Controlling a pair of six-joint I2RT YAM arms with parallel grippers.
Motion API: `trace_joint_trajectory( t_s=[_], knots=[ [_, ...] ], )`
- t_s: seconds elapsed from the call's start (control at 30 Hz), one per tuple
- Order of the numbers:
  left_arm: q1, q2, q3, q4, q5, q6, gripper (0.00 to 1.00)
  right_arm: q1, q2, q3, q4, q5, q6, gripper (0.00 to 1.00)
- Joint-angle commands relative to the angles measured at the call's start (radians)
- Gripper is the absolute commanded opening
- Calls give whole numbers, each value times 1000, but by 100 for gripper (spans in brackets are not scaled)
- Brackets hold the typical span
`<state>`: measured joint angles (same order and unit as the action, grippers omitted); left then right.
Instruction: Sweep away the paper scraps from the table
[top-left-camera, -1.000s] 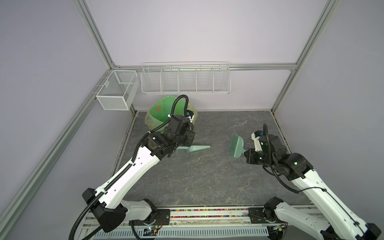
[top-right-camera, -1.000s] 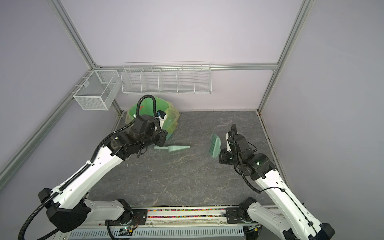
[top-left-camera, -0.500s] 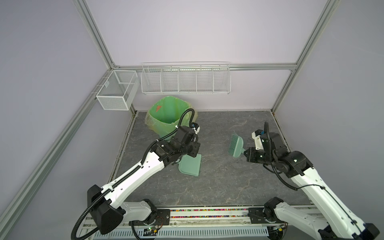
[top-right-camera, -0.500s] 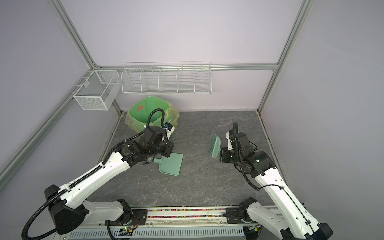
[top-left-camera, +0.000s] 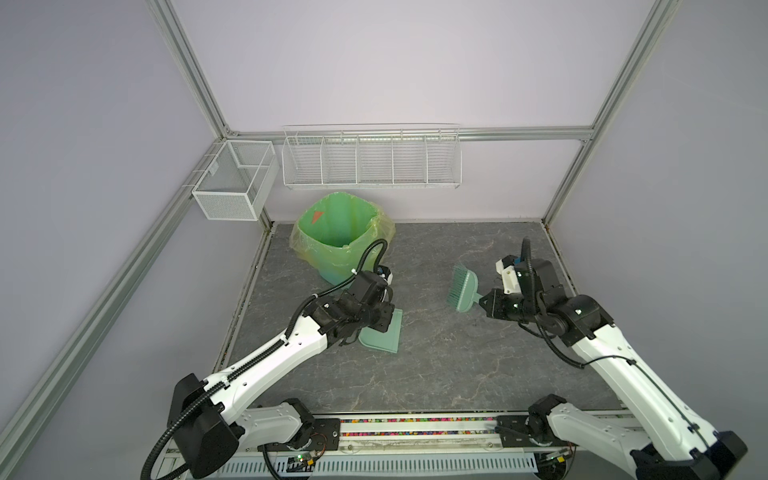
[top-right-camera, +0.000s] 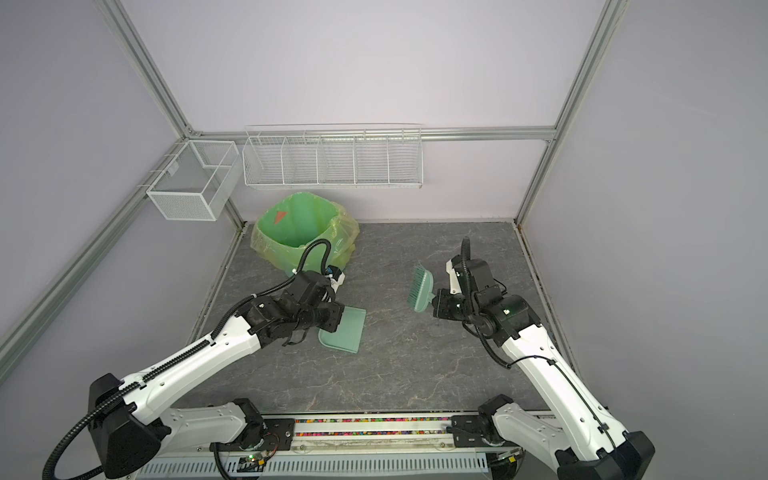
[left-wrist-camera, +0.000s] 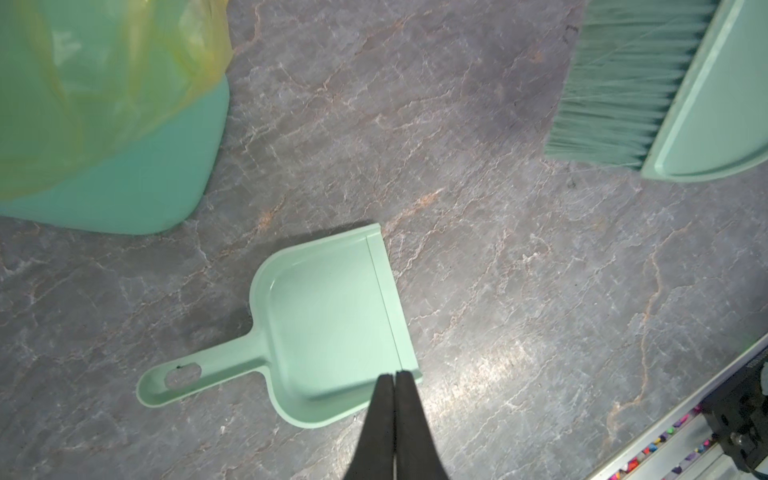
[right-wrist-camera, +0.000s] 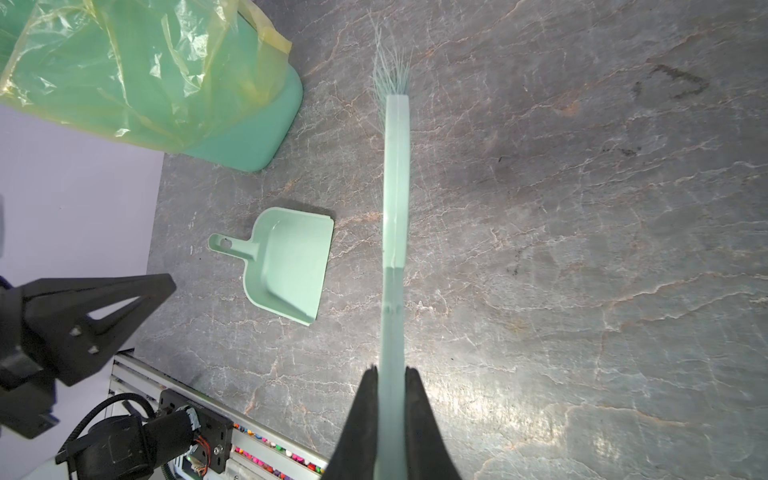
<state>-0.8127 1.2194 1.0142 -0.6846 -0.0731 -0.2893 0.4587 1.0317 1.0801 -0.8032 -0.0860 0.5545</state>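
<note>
Over the table (left-wrist-camera: 540, 291) you have the left gripper (left-wrist-camera: 394, 375) pressed together, empty, above the dustpan (left-wrist-camera: 332, 320), and the right gripper (right-wrist-camera: 390, 370) clamped on the brush (right-wrist-camera: 397, 187) (the bin liner (top-left-camera: 353, 224) bears a red triangle (top-left-camera: 317, 216)).

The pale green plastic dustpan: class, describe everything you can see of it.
The pale green plastic dustpan is a shallow scoop with a rim on three sides, a flat lip and a short handle with a hanging hole. It lies flat, open side up and empty, on the dark grey veined table. The shut left gripper hovers above, not holding it.
</note>
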Motion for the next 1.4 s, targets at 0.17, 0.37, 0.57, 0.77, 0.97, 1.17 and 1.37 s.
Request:
trace_joint_trajectory(
  t_s=[0.17, 0.37, 0.57, 0.77, 0.97, 1.17, 1.37],
  knots=[
    [-1, -25, -52, -112, -134, -121, 31, -7, 30, -58, 142, -127, 60, 7],
    [92, -18, -58, -183, -204, -121, 66, 28, 33, -121, 233, -150, 102, 7],
    [228, -28, -83, -163, -256, -120, 100, 43, 16, -127, 223, -126, 94, 7],
    [370, -25, -168, -29, -179, -147, 100, 53, 14, -145, 243, -148, 100, 7],
    [408, 35, -210, 103, -138, -191, 100, 82, 16, -162, 263, -143, 107, 7],
    [407, 123, -219, 199, -110, -225, 100, 119, 14, -183, 282, -147, 123, 7],
    [415, 213, -205, 230, -134, -228, 100, 151, -11, -224, 295, -143, 150, 7]
  ],
)
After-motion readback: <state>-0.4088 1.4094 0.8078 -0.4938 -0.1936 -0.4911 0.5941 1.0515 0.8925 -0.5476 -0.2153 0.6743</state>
